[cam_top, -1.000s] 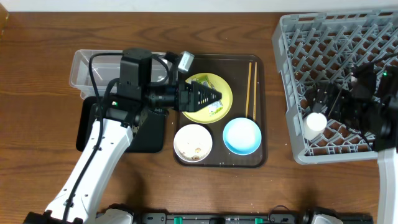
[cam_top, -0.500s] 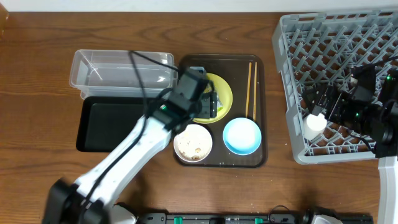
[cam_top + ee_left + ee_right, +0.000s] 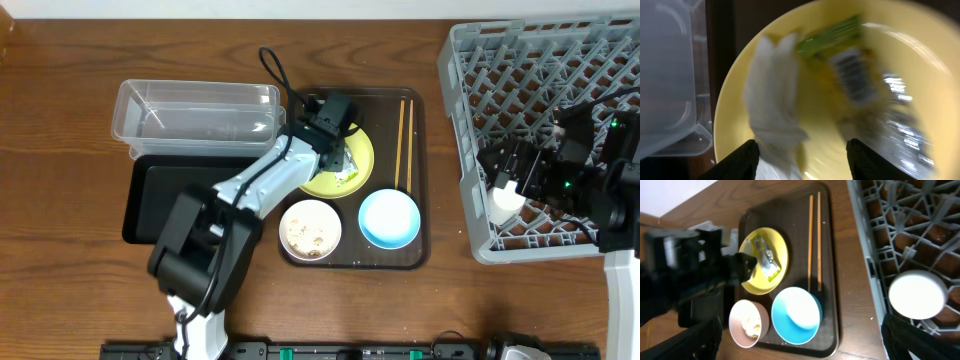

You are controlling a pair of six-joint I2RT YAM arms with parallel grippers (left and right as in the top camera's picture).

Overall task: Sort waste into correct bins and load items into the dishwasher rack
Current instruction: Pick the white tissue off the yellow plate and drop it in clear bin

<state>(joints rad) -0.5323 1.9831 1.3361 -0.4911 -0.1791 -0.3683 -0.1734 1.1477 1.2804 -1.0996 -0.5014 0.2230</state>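
Half open and closing, the left hand point(image 3: 802, 152) hovers right above the plate point(image 3: 935, 75), straddling the paper scrap point(image 3: 772, 95) lying on it, probably lined up to pinch that waste for binning.

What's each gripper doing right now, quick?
Left gripper: half open and closing, empty, over the paper scrap on the plate.
Right gripper: open, empty, above the rack.

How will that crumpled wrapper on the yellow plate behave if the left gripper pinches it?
Probably floppy and very light: the snack wrapper is thin, creased film. Its glossy surface may slip. The paper scrap beside it may stay behind.
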